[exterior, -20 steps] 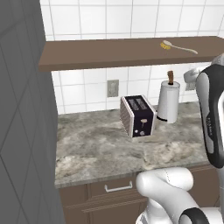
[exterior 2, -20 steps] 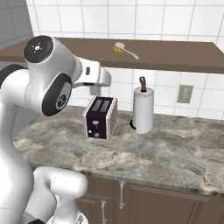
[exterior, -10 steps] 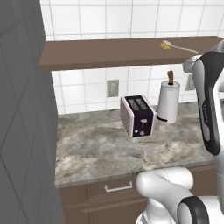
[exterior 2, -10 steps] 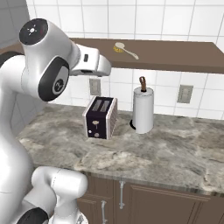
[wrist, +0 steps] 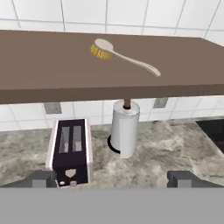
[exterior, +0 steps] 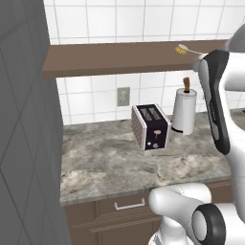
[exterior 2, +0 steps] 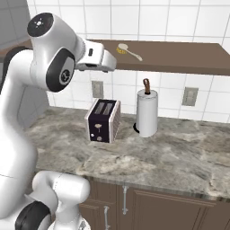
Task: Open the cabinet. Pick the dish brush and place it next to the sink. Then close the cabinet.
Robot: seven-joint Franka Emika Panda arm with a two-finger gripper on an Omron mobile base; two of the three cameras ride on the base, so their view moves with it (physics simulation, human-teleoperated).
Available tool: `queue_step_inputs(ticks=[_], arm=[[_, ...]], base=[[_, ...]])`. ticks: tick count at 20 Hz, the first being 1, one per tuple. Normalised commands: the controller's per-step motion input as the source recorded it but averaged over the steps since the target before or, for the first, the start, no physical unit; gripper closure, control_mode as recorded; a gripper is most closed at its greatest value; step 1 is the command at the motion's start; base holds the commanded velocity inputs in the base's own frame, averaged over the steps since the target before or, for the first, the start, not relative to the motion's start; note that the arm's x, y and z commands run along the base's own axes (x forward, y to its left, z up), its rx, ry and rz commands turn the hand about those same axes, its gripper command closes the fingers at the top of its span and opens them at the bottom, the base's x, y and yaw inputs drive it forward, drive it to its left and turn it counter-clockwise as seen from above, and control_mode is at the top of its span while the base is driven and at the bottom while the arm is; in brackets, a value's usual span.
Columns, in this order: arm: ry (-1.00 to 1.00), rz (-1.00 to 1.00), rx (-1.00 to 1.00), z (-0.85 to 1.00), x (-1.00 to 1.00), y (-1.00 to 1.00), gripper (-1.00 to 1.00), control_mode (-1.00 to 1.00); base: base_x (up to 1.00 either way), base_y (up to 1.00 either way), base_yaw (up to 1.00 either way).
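Hand released, level with shelf; dish brush lying on shelf top, untouched.

Left base: dish brush (exterior: 182,48) flat near shelf (exterior: 119,57) right end, reachable from front. Right base: toaster (exterior 2: 103,120) and paper-towel roll (exterior 2: 147,112) below on counter (exterior 2: 179,152), clear of approach. Hand view: hand (wrist: 112,179) spread wide, empty, facing the brush, probably lining up for pickup.

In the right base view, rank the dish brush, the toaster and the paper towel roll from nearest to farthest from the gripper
1. Dish brush, on the brown shelf, just right of the gripper.
2. Toaster, on the counter below the gripper.
3. Paper towel roll, on the counter, farther right.
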Motion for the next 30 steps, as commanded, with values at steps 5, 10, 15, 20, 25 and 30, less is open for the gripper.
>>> queue_step_inputs(ticks=[5,10,15,20,25,30], arm=[[0.00,0.00,0.00,0.00,0.32,0.00,-1.00,-1.00],[0.00,0.00,0.00,0.00,0.27,0.00,-1.00,-1.00],[0.00,0.02,0.00,0.02,0.33,0.00,-1.00,-1.00],[-0.01,0.05,0.00,0.00,0.46,-0.02,-1.00,-1.00],[-0.04,0.05,0.01,0.00,0.49,-0.05,-1.00,-1.00],[-0.05,0.04,0.00,0.00,0.51,-0.10,-1.00,-1.00]], base=[[0.00,0.00,0.00],[0.00,0.00,0.00],[0.00,0.00,0.00],[0.00,0.00,0.00],[0.00,0.00,0.00],[0.00,0.00,0.00]])
